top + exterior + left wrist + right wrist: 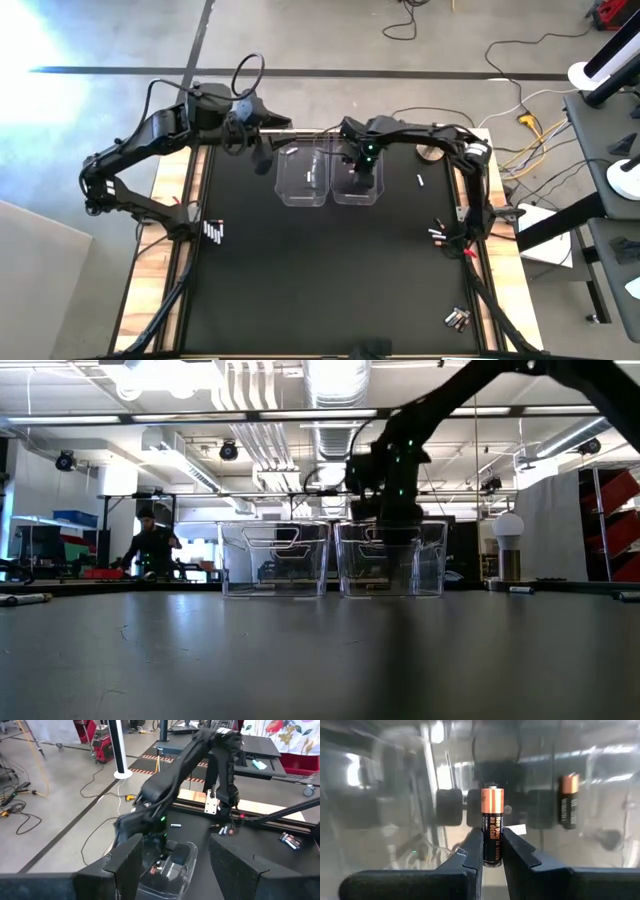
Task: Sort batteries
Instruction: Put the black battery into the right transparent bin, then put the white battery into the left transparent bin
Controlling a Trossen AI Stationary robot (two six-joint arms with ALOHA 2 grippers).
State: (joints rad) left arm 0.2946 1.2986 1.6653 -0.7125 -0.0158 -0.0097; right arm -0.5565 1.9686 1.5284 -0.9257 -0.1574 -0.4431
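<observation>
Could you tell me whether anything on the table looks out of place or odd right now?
Nothing stands out. The right tool holds a battery level inside the right-hand clear bin; other batteries lie in small groups near the table's edges.

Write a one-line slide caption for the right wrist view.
Right claw shut on a black-and-copper battery, held level inside a clear bin.

Two clear bins (328,178) are sitting side by side at the back of the table — a white bulb-like thing standing near the far edge.
</observation>
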